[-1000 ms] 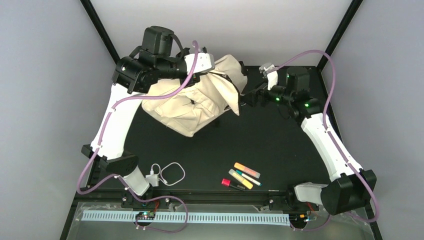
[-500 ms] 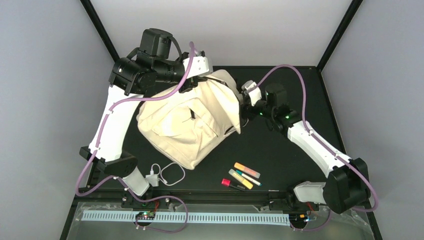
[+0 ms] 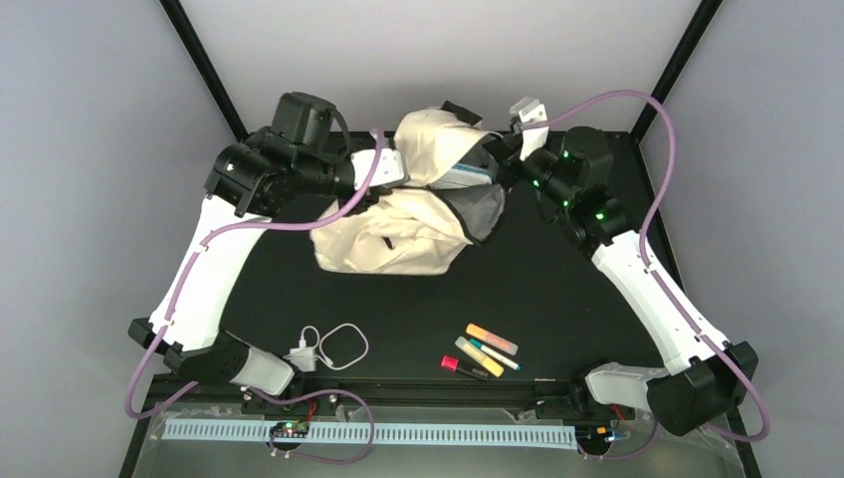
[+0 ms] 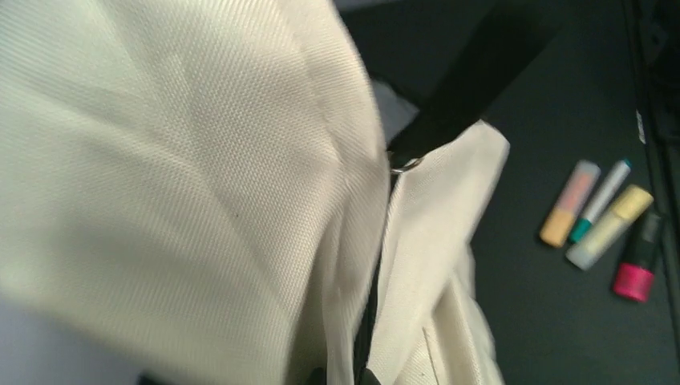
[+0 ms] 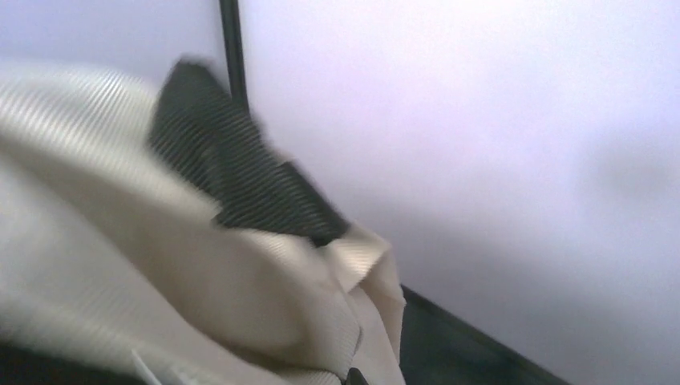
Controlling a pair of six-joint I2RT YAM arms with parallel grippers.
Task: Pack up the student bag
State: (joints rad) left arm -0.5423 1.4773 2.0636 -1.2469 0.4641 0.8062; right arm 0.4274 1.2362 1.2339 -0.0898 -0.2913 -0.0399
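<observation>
Bag (image 3: 398,234) held from two sides.
The left gripper (image 3: 396,167) and right gripper (image 3: 505,167) were each closed on fabric, and the bag hung between them.

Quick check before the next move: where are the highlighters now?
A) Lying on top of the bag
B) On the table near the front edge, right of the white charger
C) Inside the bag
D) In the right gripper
B: the highlighters lie on the table near the arms' bases, right of the charger and well apart from the bag.
</observation>
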